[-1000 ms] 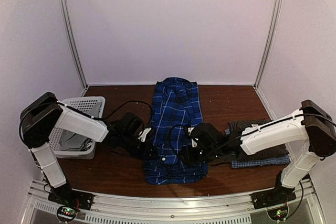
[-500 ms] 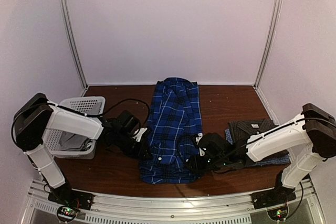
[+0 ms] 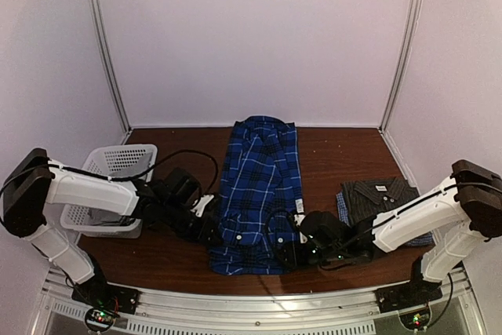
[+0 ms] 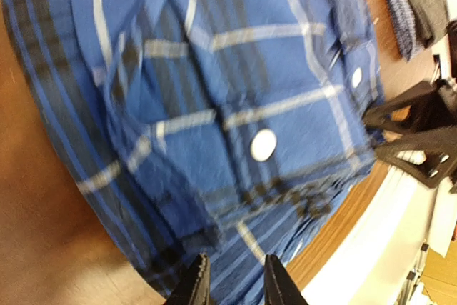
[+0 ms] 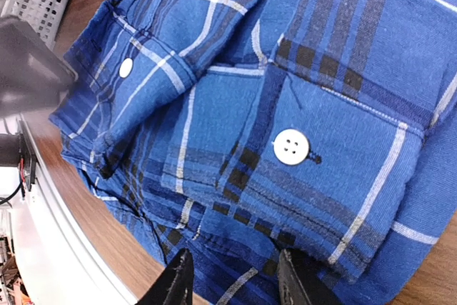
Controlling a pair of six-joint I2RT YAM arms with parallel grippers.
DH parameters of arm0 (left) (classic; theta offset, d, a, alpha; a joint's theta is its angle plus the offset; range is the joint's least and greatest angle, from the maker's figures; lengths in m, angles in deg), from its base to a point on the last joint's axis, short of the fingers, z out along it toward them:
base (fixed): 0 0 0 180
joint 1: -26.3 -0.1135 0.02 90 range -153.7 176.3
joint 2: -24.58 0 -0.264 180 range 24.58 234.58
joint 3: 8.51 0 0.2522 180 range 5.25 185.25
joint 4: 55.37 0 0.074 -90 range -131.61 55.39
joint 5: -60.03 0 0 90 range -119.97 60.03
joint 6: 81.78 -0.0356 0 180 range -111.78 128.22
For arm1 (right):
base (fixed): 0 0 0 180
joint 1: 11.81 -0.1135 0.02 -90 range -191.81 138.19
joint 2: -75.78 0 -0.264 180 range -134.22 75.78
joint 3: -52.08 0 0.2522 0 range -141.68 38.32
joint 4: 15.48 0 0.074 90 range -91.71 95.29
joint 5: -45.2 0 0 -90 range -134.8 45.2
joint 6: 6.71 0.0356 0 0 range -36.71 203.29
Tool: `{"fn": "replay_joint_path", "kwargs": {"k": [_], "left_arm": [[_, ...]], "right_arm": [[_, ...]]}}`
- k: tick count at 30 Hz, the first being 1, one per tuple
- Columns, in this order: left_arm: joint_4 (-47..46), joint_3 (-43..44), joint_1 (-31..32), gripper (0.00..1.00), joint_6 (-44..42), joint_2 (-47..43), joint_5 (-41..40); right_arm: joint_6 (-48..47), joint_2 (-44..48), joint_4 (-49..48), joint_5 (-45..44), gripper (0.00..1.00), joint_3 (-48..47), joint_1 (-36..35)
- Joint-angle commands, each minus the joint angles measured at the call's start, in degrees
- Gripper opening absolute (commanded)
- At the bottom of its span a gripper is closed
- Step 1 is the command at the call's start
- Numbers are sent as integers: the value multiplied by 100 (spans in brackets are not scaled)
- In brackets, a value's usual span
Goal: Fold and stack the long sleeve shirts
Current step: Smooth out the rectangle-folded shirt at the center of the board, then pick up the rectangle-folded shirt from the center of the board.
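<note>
**A:** Where is the plaid one?

**B:** The royal-blue plaid shirt (image 3: 259, 182) lies flat down the middle of the tabletop (image 3: 345, 154). It forms a long, narrow strip with its collar toward the far edge and its hem close to the near edge. The sleeves are folded in over the body. The right wrist view shows a cuff (image 5: 335, 176) with a white button (image 5: 290, 146) lying on top.

**A:** And the grippers?

**B:** Both reach in low at the shirt's near end. The left gripper (image 3: 215, 231) is at the shirt's left side, just short of the hem. The right gripper (image 3: 287, 252) is at the hem's right corner.

**A:** Are they gripping it?

**B:** I cannot tell. In the left wrist view the fingers (image 4: 191, 287) stand a narrow way apart, and plaid cloth shows in the gap. The right gripper's fingers (image 5: 177, 280) stand somewhat wider, and again blue cloth fills the space between them. Neither view shows whether the cloth is pinched or merely lies beneath.

**A:** The other shirts?

**B:** They are folded and stacked toward the right edge of the tabletop. The dark grey checked shirt (image 3: 379, 196) sits on the pale blue fine-checked shirt (image 3: 342, 208), of which only a strip peeks out. The right arm crosses the near side of the stack.

**A:** Anything else?

**B:** A white mesh basket (image 3: 118, 158) stands by the left edge, beyond the left arm.
</note>
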State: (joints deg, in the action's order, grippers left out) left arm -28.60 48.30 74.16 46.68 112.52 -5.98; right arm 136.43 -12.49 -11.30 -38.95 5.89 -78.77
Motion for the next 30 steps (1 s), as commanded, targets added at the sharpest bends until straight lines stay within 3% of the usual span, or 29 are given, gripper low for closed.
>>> {"fn": "replay_joint_path", "kwargs": {"k": [1,9,15,20,25,30], "left_arm": [[-443,-463,85,28,246,74,279],[-629,-603,242,27,360,324,372],[-55,-431,240,28,297,-270,229],[473,-233,222,31,351,-1010,-150],[826,-47,-194,32,254,-1248,-494],[517,-128,-816,35,34,-936,-279]], "right_arm": [[229,-44,-280,81,42,167,-129],[313,180,-132,-31,41,243,-186],[336,843,348,-332,44,260,-178],[329,1344,581,-461,53,388,-18],[274,1613,583,-342,58,579,334],[345,1806,202,-47,60,948,771]]}}
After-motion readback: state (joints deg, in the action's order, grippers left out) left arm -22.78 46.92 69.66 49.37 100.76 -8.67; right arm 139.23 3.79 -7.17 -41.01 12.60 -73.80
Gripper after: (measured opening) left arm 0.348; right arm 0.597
